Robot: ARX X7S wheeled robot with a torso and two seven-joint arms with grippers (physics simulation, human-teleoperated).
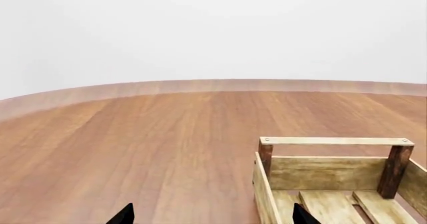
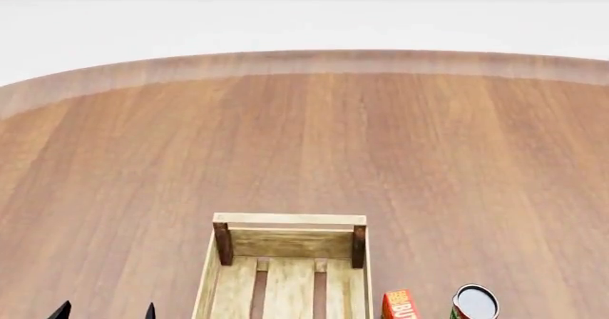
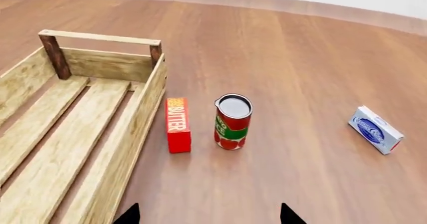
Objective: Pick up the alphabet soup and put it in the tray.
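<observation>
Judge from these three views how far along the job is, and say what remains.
Nothing looks done: the slats of the tray that show are bare. Nothing is in hand: the left claw and right claw are open and hold nothing. The soup shows as the red-and-green can; a butter box and a blue-and-white box show too. Left: grasp the soup, set it in the tray.

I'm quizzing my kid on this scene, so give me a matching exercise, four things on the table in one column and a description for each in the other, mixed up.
Things:
1. tray
2. butter box
3. red-and-green can
4. blue-and-white box

Descriptions:
A. standing upright, round pale top
B. lying off alone, farthest from the crate
C. light slatted wood, nothing inside
D. red, on its edge beside the crate wall

Pairs: 1-C, 2-D, 3-A, 4-B
</observation>
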